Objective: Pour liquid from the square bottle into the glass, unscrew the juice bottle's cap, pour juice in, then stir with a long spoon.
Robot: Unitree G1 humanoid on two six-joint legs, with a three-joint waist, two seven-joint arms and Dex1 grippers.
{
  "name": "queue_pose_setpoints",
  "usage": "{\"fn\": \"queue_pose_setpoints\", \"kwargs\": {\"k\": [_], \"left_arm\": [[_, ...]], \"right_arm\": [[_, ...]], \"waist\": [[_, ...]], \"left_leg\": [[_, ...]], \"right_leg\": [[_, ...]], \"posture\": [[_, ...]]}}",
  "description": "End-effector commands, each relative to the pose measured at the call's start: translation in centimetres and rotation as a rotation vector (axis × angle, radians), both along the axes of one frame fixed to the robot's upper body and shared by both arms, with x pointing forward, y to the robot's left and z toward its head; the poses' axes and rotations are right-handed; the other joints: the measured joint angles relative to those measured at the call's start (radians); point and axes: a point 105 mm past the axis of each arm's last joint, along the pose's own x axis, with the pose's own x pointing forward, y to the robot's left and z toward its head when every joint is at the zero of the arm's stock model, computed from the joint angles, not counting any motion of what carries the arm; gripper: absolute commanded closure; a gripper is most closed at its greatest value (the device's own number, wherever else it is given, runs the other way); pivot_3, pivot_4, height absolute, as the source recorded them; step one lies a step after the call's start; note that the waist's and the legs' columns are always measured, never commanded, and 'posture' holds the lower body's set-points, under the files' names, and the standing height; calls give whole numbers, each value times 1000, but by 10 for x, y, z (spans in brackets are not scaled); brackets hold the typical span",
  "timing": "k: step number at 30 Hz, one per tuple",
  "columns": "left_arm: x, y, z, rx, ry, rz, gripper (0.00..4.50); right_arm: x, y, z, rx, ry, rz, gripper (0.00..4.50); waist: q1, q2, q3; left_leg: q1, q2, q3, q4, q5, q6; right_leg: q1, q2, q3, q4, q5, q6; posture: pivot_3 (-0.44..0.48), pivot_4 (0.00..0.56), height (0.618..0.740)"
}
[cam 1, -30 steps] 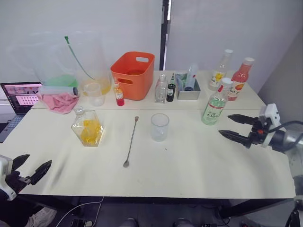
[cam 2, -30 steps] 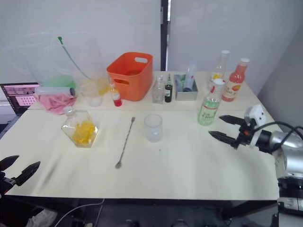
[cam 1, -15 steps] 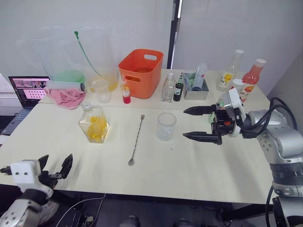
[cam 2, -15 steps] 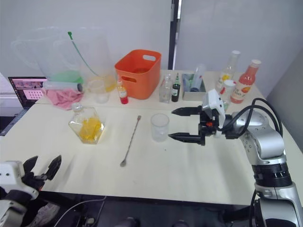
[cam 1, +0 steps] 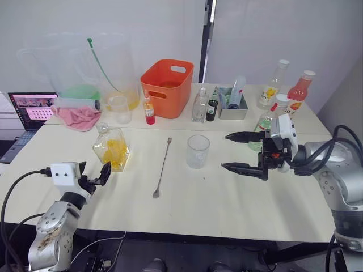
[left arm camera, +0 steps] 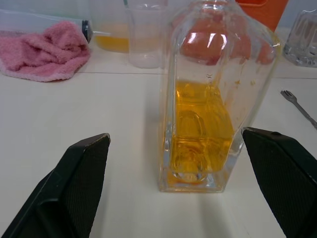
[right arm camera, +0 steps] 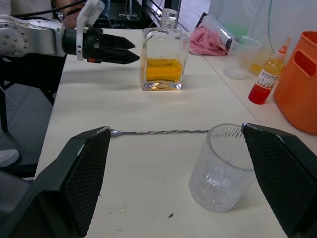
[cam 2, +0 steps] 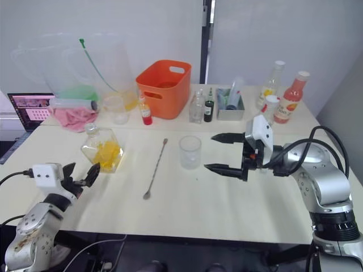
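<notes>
No lettering can be made out with certainty on the labels of the bottles at the table's back edge, among them the juice bottle (cam 1: 264, 122), nor on the laptop (cam 1: 29, 107) screen

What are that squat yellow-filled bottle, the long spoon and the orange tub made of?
The square bottle: probably clear glass, with thick walls and bright reflections. The long spoon: shiny silver metal, by its look. The orange tub: most likely matte moulded plastic.

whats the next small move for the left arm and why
Probably ease the left gripper forward until its open fingers flank the square bottle. The bottle stands upright just ahead, right of centre in the gap and untouched, and the glass is empty.
</notes>
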Motion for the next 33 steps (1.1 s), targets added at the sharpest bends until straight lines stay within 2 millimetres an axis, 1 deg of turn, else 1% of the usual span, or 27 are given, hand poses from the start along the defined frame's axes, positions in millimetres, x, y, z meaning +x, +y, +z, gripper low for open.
{"fn": "queue_pose_setpoints", "kwargs": {"k": [1, 4, 7, 15, 21, 23, 28, 33], "left_arm": [[11, -6, 13, 26, -56, -11, 0], [21, -13, 16, 26, -70, -20, 0], [27, -15, 17, 25, -78, -15, 0], [34, -15, 16, 30, -85, 8, 0], [43, -17, 18, -8, -113, 75, 0], [46, -15, 18, -13, -112, 103, 0], [52, -9, 26, -19, -135, 152, 0], [65, -7, 31, -2, -148, 194, 0]], "right_arm": [[-4, 0, 13, 14, -59, 0, 30], [-4, -1, 13, 15, -62, -6, 30], [-2, -3, 13, 9, -64, -16, 30], [-1, -1, 11, 9, -71, -20, 30], [2, 0, 10, 2, -75, -23, 30], [2, 1, 10, 1, -75, -24, 30], [3, 2, 10, 4, -76, -23, 30], [3, 4, 11, 5, -81, -23, 30]], "waist": [[-4, 0, 0], [-6, 0, 0], [-8, 0, 0], [-13, 0, 0], [-14, -1, 0], [-15, -1, 0], [-16, -1, 0], [-14, -1, 0]], "left_leg": [[0, 0, 0, 0, 0, 0], [0, 0, 0, 0, 0, 0], [0, 0, 0, 0, 0, 0], [0, 0, 0, 0, 0, 0], [0, 0, 0, 1, 0, 0], [0, 0, 0, 1, 0, 0], [0, 0, 0, 1, 0, 0], [0, 0, 0, 1, 0, 0]], "right_leg": [[0, 0, 0, 0, 0, 0], [0, 0, 0, 0, 0, 0], [0, 0, 0, 0, 0, 0], [0, 0, 0, 1, 0, 0], [0, 0, 0, 1, 0, 1], [0, 0, 0, 1, 0, 1], [0, 0, 0, 1, 0, 1], [0, 0, 0, 1, 1, 1]], "posture": [[0, 150, 740], [0, 150, 740], [0, 150, 740], [0, 150, 740], [0, 150, 740], [0, 150, 740], [0, 150, 740], [0, 150, 740]]}}
